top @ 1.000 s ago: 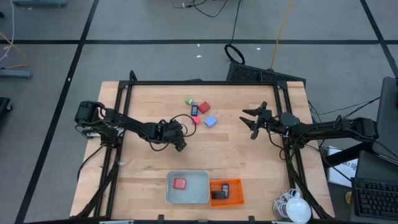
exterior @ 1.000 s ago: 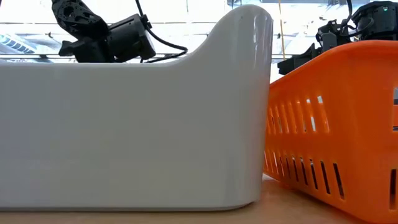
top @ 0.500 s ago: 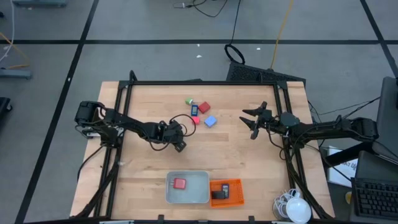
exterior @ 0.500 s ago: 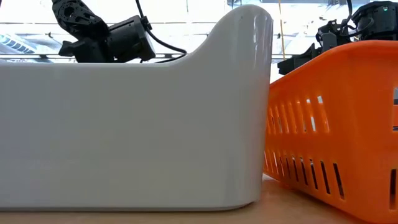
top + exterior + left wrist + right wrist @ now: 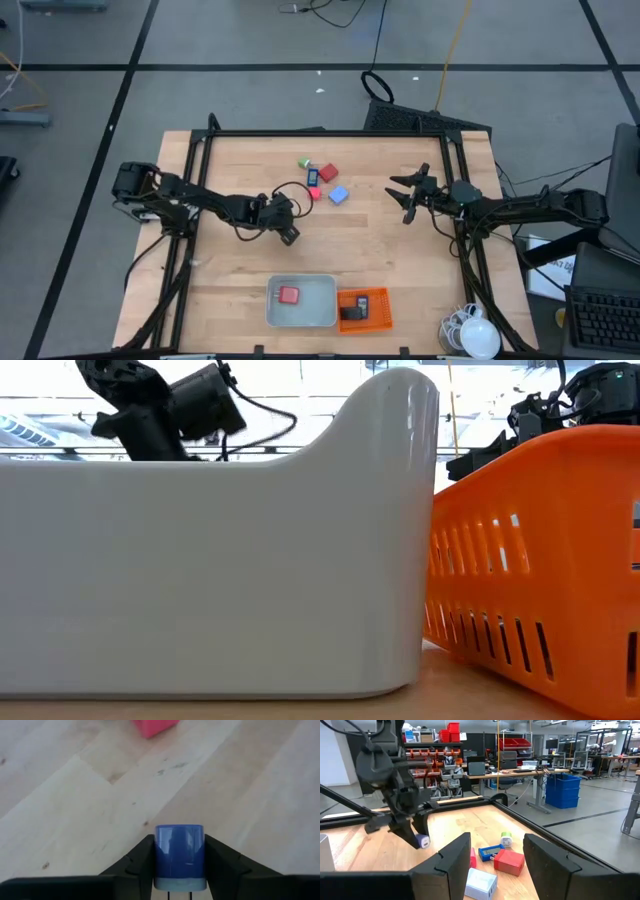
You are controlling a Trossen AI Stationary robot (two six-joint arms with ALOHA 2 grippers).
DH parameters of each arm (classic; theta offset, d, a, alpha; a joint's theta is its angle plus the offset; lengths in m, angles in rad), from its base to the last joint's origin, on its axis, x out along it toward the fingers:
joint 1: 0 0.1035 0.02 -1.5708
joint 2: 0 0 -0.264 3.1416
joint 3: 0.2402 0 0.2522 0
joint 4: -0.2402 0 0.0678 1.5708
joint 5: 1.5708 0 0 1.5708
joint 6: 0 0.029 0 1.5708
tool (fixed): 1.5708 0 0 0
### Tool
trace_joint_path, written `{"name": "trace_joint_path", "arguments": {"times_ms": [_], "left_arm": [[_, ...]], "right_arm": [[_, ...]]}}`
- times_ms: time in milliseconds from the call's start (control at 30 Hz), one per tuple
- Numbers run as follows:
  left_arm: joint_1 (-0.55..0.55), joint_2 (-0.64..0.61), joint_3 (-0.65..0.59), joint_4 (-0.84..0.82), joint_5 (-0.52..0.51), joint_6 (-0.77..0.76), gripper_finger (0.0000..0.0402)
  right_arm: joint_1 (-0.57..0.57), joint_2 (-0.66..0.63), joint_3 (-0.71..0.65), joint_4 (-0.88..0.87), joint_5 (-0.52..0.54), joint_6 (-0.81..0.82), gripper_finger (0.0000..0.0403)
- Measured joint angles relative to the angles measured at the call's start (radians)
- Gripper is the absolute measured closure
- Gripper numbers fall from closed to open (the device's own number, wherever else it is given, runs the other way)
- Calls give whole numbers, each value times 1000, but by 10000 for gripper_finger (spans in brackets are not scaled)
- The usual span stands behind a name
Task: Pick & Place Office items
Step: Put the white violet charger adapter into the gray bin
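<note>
My left gripper (image 5: 290,234) is left of the table's middle, shut on a small white-blue piece (image 5: 179,854), a blue cylinder with a pale end. It also shows in the right wrist view, the white-blue piece (image 5: 423,841) at the fingers' ends. Loose office items lie on the wood farther back: a green one (image 5: 304,162), a red block (image 5: 328,173), a dark blue piece (image 5: 314,177), a pink block (image 5: 313,192) and a light blue block (image 5: 338,195). My right gripper (image 5: 403,196) waits open at the right, aimed at them. My left gripper pinches the white-blue piece by its two opposite round sides (image 5: 159,851) between the two fingers. The fingers slant down from the table's left. The piece sits at the fingers' free ends (image 5: 418,838), close over the wood; whether it touches the table I cannot tell.
A grey tray (image 5: 322,312) with a red block (image 5: 289,295) stands at the near edge, an orange mesh basket (image 5: 378,318) with black pieces right of it. Both fill the low view: the tray's wall (image 5: 200,560) and the basket (image 5: 540,560). A black frame (image 5: 330,133) rims the table.
My left arm has risen a little and tipped, as the low view shows. Its gripper stays over about the same spot on the table.
</note>
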Motion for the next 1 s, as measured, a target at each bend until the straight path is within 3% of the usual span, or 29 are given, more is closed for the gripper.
{"name": "trace_joint_path", "arguments": {"times_ms": [433,1000], "left_arm": [[-135,-198,0,16,1,60,264],[-488,-228,0,387,66,232,267]], "right_arm": [[0,0,0,3,0,0,232],[0,0,0,4,0,0,232]]}}
